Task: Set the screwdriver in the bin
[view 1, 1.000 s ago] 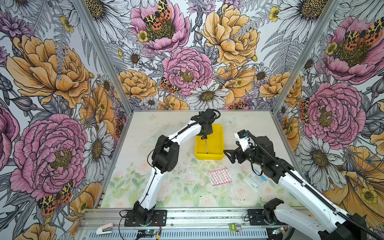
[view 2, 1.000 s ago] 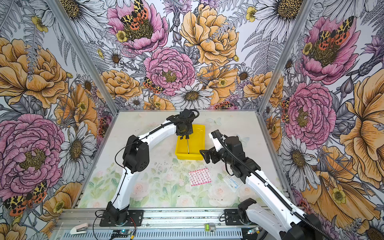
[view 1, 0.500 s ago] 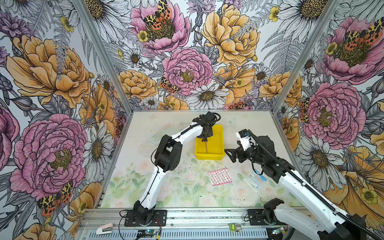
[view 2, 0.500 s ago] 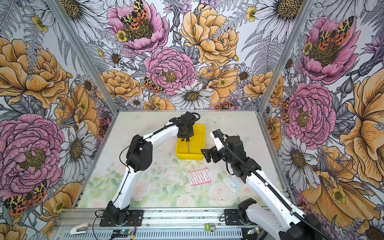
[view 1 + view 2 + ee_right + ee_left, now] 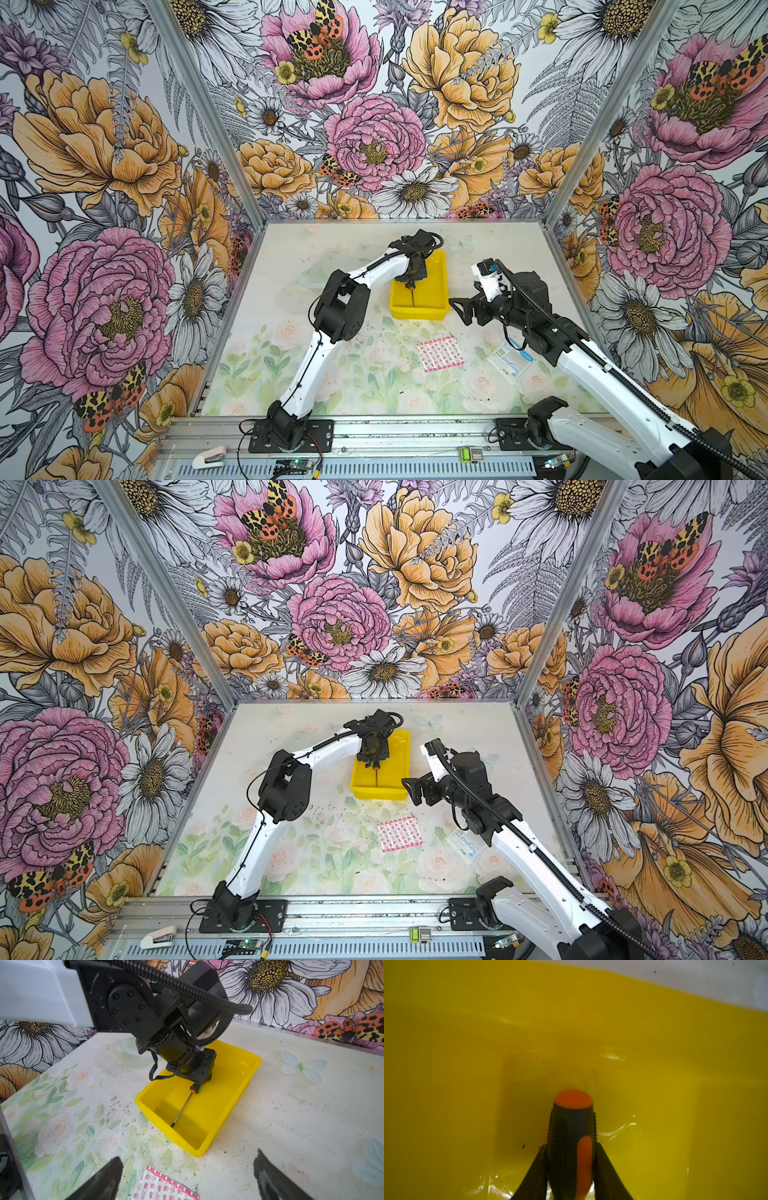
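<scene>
The bin (image 5: 419, 314) (image 5: 378, 795) is a yellow tray at the middle back of the table. My left gripper (image 5: 415, 272) (image 5: 374, 752) reaches down into it and is shut on the screwdriver (image 5: 412, 296) (image 5: 376, 774). In the left wrist view, both fingers clamp the orange-and-black handle (image 5: 572, 1126) over the bin's glossy floor (image 5: 467, 1064). From the right wrist, the thin shaft (image 5: 182, 1108) slopes down with its tip at the bin's floor near the front wall (image 5: 197, 1153). My right gripper (image 5: 457, 311) (image 5: 411, 791) (image 5: 188, 1155) is open and empty, just right of the bin.
A pink-patterned plaster sheet (image 5: 440, 353) (image 5: 164, 1186) lies in front of the bin. A clear packet with blue print (image 5: 510, 360) lies under the right arm. A faint clear dish (image 5: 316, 276) sits left of the bin. The flowered walls close in three sides.
My left gripper has sunk a little lower into the bin with the screwdriver still held. The right arm has barely moved.
</scene>
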Controlling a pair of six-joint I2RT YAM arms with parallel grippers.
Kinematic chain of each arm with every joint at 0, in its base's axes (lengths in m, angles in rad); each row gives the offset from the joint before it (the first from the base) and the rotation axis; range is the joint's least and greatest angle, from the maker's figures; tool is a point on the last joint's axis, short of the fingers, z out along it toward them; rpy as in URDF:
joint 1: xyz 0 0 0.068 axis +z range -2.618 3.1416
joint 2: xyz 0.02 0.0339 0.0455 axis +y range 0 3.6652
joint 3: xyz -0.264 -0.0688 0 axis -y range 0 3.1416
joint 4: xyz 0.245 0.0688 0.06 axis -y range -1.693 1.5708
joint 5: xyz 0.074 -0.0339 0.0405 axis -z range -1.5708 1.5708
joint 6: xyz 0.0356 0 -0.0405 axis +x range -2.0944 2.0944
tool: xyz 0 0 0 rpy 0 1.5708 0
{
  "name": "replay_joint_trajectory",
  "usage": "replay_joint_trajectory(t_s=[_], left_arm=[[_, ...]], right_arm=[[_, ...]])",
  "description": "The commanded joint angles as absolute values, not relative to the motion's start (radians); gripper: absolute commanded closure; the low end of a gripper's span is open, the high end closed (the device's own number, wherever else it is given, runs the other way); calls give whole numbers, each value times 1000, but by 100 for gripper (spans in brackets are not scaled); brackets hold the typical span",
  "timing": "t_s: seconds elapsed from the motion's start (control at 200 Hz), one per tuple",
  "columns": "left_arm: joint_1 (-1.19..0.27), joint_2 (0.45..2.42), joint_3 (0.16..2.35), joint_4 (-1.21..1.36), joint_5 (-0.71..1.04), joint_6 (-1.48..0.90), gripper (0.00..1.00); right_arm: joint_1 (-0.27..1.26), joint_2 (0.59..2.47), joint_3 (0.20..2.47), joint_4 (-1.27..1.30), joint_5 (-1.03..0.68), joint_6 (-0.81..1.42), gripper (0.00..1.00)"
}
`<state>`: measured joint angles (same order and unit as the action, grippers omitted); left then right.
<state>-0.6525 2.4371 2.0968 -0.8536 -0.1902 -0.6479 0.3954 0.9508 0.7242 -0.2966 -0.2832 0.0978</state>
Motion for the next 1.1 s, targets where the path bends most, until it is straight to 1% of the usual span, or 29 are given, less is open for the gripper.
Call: replay_joint_trajectory(t_s=[0.0, 0.26, 0.515, 0.53, 0.596, 0.681, 0.736, 0.751, 0.776, 0.796, 0.981, 1.016, 1.096], left_arm=[[-660, 2453, 2126, -843, -186, -647, 66], [-663, 2430, 2113, -843, -199, -638, 61], [-681, 2399, 2100, -844, -201, -616, 52], [-681, 2395, 2099, -843, -229, -616, 50], [-686, 2382, 2096, -843, -239, -618, 42], [-692, 2359, 2095, -843, -252, -617, 27], [-698, 2341, 2095, -842, -260, -614, 21], [-699, 2335, 2094, -843, -262, -614, 17], [-702, 2325, 2093, -843, -265, -612, 15], [-704, 2317, 2091, -842, -268, -612, 10], [-725, 2230, 2050, -843, -285, -618, 5], [-729, 2209, 2039, -844, -288, -617, 2], [-737, 2161, 2002, -843, -298, -612, 1]], right_arm=[[386, 939, 719, -280, -264, 107, 0], [376, 919, 715, -281, -255, 112, 1], [372, 886, 707, -281, -255, 120, 0], [371, 885, 707, -282, -255, 121, 0], [371, 884, 713, -282, -255, 123, 0], [370, 881, 721, -282, -256, 128, 0], [370, 875, 725, -282, -258, 128, 0], [370, 871, 725, -282, -257, 128, 0], [369, 866, 726, -285, -256, 126, 0], [369, 860, 725, -286, -251, 126, 1], [365, 815, 725, -301, -211, 126, 1], [363, 811, 725, -303, -209, 126, 0], [360, 808, 724, -305, -198, 131, 0]])
